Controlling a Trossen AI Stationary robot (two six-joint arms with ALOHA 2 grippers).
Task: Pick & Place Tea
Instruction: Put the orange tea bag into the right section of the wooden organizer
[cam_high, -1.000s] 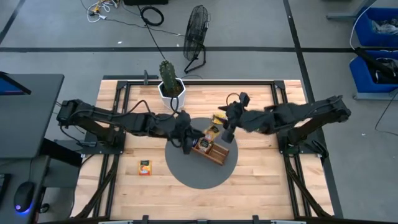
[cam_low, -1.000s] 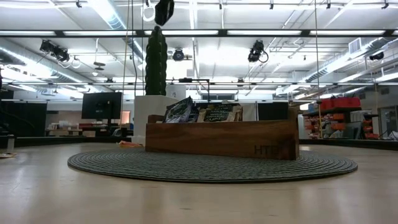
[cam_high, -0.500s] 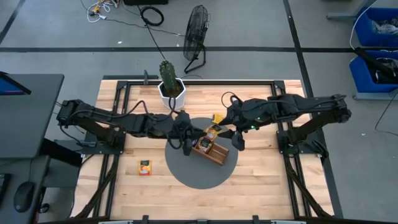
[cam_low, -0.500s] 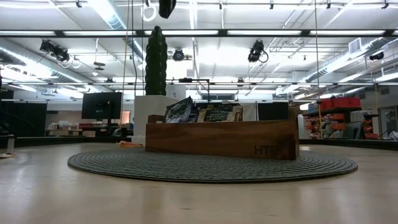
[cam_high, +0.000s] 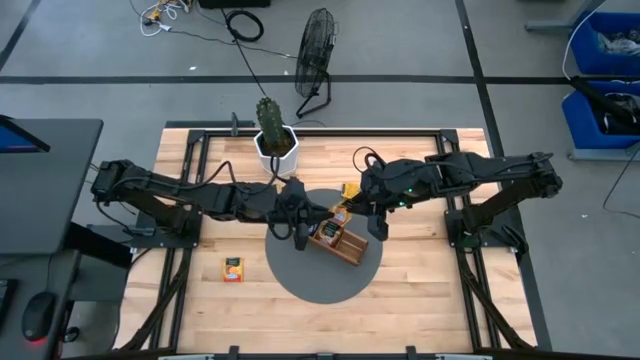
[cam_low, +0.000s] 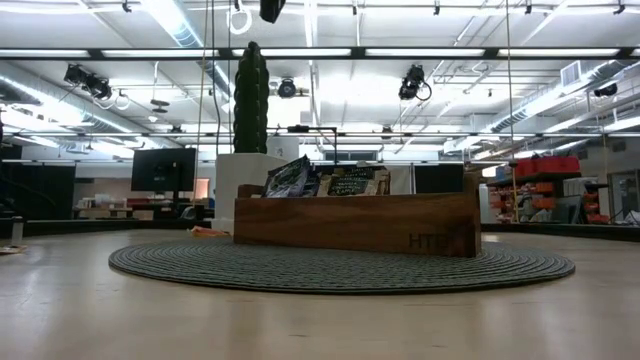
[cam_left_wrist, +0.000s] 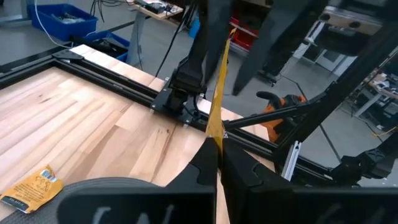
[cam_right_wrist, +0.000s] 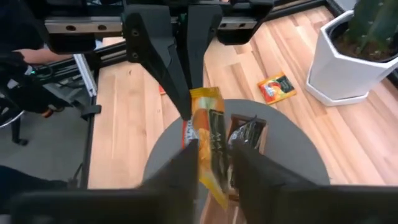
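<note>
Orange foil marked the tea packet (cam_left_wrist: 217, 93) pinched edge-on in the left gripper (cam_high: 300, 232), whose fingers were shut on it at centre frame of the high view, just left of the wooden tray (cam_high: 338, 240). The right gripper (cam_high: 380, 226) hung at the tray's right end; in its own wrist view the same orange packet (cam_right_wrist: 210, 143) stood between its narrowed fingers, apparently gripped, though contact could not be confirmed. The packet seemed held vertically, probably so it could slide into the tray's slots beside the dark packets (cam_low: 330, 180) already standing upright there.

The tray lay on a round grey mat (cam_high: 300, 275) at the centre of the desk (cam_high: 420, 300). Loose tea remained: one orange packet (cam_high: 233, 268) at lower left, well apart from the mat, and another (cam_high: 351, 190) just above the tray. A cactus in a white pot (cam_high: 275, 140) stood near the upper edge, close behind the left arm. The two grippers crowded the same small tray, so each likely obstructed the other's approach.
</note>
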